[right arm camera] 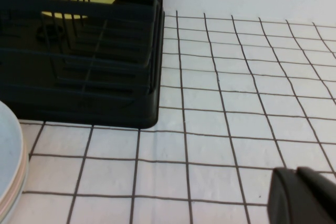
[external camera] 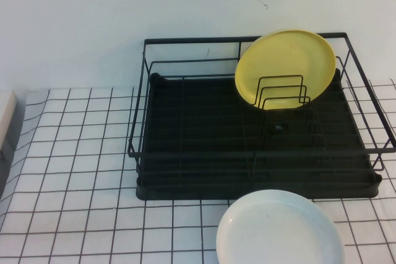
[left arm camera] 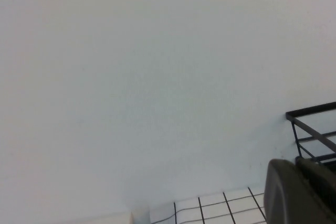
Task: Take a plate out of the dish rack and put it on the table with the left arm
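Item 1. Yellow plate (external camera: pixel 286 66): stands on edge, tilted back, in the upright wire dividers (external camera: pixel 281 93) at the far right of the dish rack; upper right of centre in the high view. Its lower edge is hidden behind the dividers. Also visible at the upper left corner of the right wrist view, behind the rack wires.

Item 2. Dish rack (external camera: pixel 185 128): black wire frame on a black tray base, occupying the middle and right of the high view, resting on the tabletop (external camera: pixel 74 153). One corner of its frame shows at the right edge of the left wrist view (left arm camera: pixel 315 129).

Item 3. White plate (external camera: pixel 279 228): lies flat on top of a stack of plates on the tabletop just in front of the rack, lower right of the high view, cut off by the bottom edge.

Item 4. Left claw (left arm camera: pixel 302 192): only a dark part of it shows, in the lower right corner of the left wrist view, near the rack corner and above the grid. It is not seen in the high view. The yellow plate is out of that wrist view, so the two are apart; the claw is closed.

Item 5. Right claw (right arm camera: pixel 304 195): a dark part in the lower right corner of the right wrist view, over bare grid, well apart from the rack. It is closed.
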`<state>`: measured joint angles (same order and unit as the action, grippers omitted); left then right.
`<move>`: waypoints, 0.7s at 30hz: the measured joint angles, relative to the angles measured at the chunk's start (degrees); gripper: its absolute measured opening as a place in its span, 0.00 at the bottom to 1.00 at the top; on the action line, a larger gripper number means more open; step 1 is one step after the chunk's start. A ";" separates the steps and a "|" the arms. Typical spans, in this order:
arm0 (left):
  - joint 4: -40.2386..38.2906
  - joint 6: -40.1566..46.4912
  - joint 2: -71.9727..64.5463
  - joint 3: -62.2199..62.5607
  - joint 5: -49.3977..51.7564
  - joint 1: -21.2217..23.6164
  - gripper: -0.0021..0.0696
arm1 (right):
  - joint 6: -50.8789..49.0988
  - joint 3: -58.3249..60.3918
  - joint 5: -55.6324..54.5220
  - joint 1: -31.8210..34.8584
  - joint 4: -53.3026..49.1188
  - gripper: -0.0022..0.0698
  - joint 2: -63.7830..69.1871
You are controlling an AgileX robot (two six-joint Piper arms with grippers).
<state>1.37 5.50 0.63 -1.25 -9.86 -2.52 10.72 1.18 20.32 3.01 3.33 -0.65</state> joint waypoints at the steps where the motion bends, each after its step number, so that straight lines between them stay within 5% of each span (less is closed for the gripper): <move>1: 0.00 0.00 0.00 0.00 -0.12 0.00 0.02 | 0.00 0.00 0.00 0.00 0.00 0.03 0.00; 10: -4.17 -7.11 0.11 0.00 -10.35 0.00 0.02 | 0.00 0.00 0.00 0.00 0.00 0.03 0.00; 21: -10.50 -8.38 -10.14 23.49 20.32 0.09 0.02 | 0.00 0.00 0.00 0.00 0.00 0.03 0.00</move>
<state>-9.14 -2.88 -9.52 22.25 10.46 -2.43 10.72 1.18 20.32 3.01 3.33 -0.65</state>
